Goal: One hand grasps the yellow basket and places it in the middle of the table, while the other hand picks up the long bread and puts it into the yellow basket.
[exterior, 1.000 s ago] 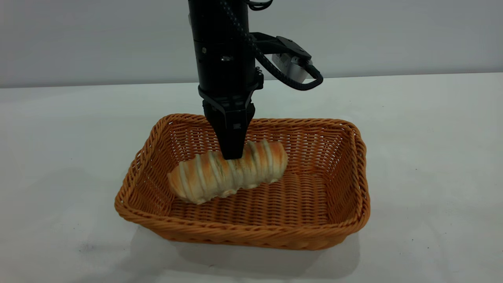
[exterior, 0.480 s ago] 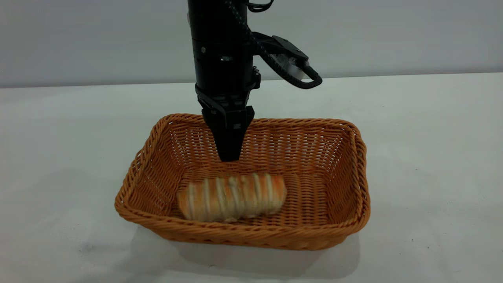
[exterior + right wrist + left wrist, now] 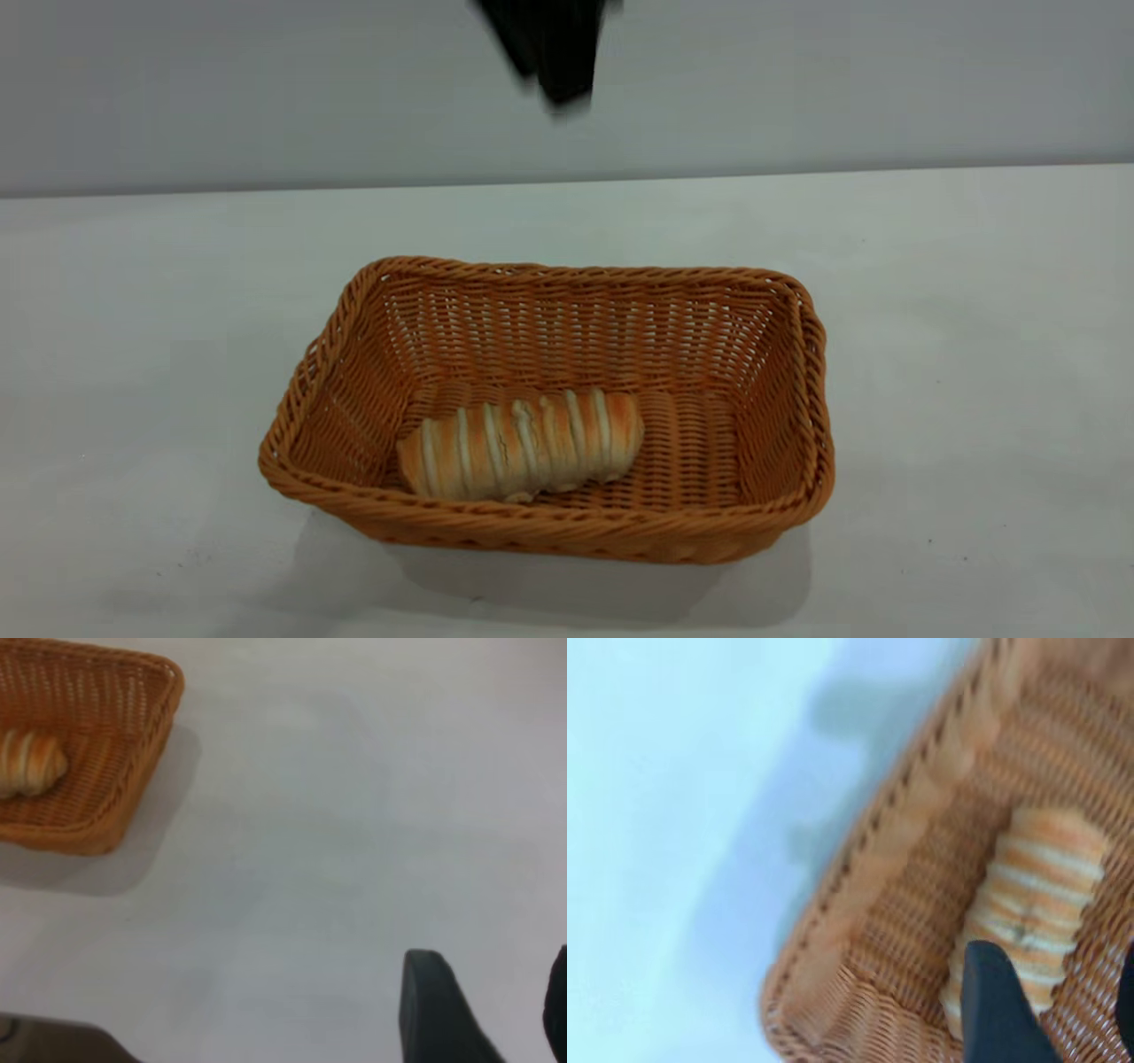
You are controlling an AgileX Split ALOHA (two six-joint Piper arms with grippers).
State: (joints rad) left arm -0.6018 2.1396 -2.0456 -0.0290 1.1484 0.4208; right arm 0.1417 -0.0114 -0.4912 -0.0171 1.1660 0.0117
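In the exterior view, the yellow basket (image 3: 802,496) is seen standing about mid-table (image 3: 974,310). One long bread (image 3: 523,443) is laid on the basket floor, toward the near wall, and nothing is touching it. A blurred black claw (image 3: 558,89) is seen high above the basket's far rim, well clear of the bread. It is taken to be the left claw, but whether it is apart or together cannot be told from this view. One basket, one loaf and one claw are counted here.

In the left wrist view, the same loaf (image 3: 1036,895) is seen lying inside the woven wall (image 3: 868,895). The left claw (image 3: 1056,961) is held above it with its two fingers (image 3: 997,1010) apart, and nothing is clamped between them.

In the right wrist view, the right claw (image 3: 492,992) is shown over bare table, well apart from the basket (image 3: 133,753). Its fingers are spread and nothing is gripped. One end of the loaf (image 3: 31,762) can be made out inside the basket.

Both placements are judged done, so the step in hand is taken to be the clearing away of the left arm. The next move is judged to call only for that arm to be carried up and off without the basket rim being brushed.
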